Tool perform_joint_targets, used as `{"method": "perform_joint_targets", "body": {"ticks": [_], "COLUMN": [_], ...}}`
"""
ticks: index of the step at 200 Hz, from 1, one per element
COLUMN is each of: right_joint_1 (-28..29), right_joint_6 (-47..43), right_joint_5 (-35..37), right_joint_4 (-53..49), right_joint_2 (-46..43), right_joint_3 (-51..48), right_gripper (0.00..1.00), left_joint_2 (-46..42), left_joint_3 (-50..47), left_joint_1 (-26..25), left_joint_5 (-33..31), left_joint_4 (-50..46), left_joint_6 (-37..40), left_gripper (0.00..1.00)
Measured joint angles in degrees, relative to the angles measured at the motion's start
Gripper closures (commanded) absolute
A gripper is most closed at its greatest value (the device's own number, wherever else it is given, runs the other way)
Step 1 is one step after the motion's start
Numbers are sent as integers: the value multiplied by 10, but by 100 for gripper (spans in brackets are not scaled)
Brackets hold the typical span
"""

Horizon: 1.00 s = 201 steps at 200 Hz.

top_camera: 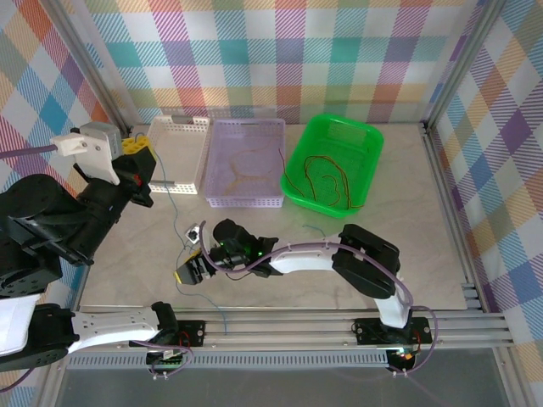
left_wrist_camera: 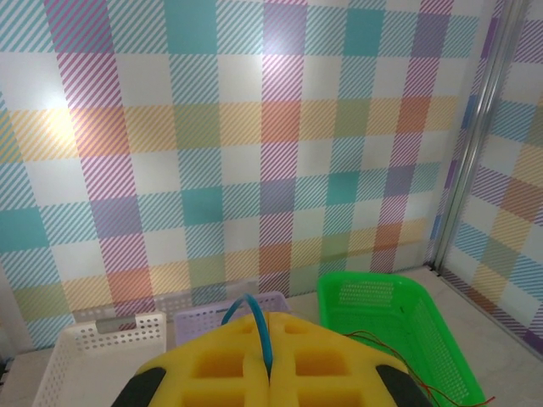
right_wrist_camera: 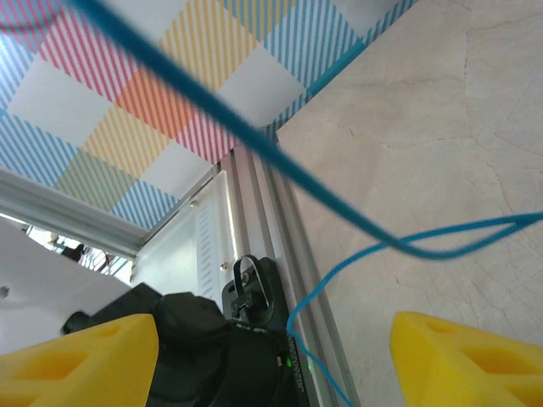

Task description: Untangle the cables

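The left claw (left_wrist_camera: 269, 377) is clenched on the blue cable (left_wrist_camera: 257, 326). Its yellow fingers meet with no gap, and the cable rises from the seam in a short arch. The wrist picture cuts the fingers off at its bottom edge, so the lower part of the pinch is hidden. From above, this claw hangs raised off the bench (top_camera: 280, 246). The blue cable drops from it towards the near edge, and it is thin enough that stretches of it fade against the marbled top.

Beyond the left claw stands a white basket (left_wrist_camera: 102, 343). Beside that is a lavender basket (left_wrist_camera: 212, 314), mostly hidden behind the fingers. Off to the claw's right is a green basket (left_wrist_camera: 399, 326) with a red cable (left_wrist_camera: 377, 342) lying in it. Seen from above, an orange-yellow cable (top_camera: 242, 161) curls inside the lavender basket.

The right claw (right_wrist_camera: 271, 356) is released. Its two yellow fingertips sit wide apart at the lower corners of its wrist picture, with only the tips in frame. The blue cable crosses ahead of it, out of focus, and loops on the bench beyond. I cannot tell whether it touches either finger. From above, this claw lies low over the bench, with a small white object (top_camera: 197, 231) just beyond it, too small to identify.
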Motion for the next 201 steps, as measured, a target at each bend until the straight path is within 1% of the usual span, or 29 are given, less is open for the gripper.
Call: {"method": "perform_joint_targets", "body": {"ticks": [34, 49, 55, 61, 65, 77, 84, 96, 120, 143, 170, 185, 201], "right_joint_1": [1, 2, 3, 4, 5, 7, 7, 7, 7, 5, -9, -33, -76], "right_joint_6": [6, 6, 7, 8, 9, 15, 17, 23, 21, 24, 36, 43, 54], "right_joint_5": [10, 16, 19, 21, 23, 27, 30, 35, 54, 74, 96, 105, 117], "right_joint_4": [-5, -8, -8, -8, -9, -9, -9, -9, -10, -6, -3, -4, -3], "right_joint_2": [22, 29, 32, 34, 35, 39, 41, 42, 42, 29, -23, -64, -114], "right_joint_3": [25, 34, 37, 40, 41, 47, 49, 49, 40, -7, -115, -177, -240], "right_gripper": [28, 31, 33, 37, 42, 63, 72, 83, 100, 100, 100, 100, 100], "left_joint_2": [2, 3, 3, 3, 4, 5, 6, 7, 6, 5, 3, 3, 3], "left_joint_3": [0, 0, 0, 0, 0, 0, 0, 0, -5, -9, -8, 2, 17], "left_joint_1": [0, 0, 0, 0, 0, 0, 0, 0, 0, 0, 0, 0, 0], "left_joint_5": [3, 4, 5, 5, 5, 7, 7, 7, 7, 6, -9, -23, -40], "left_joint_4": [9, 9, 9, 10, 11, 15, 16, 20, 24, 26, 26, 25, 26], "left_joint_6": [-2, -2, -2, -2, -2, -2, -2, -2, -2, -1, 11, 26, 45], "left_gripper": [100, 100, 100, 100, 100, 100, 100, 100, 100, 100, 100, 100, 100]}}
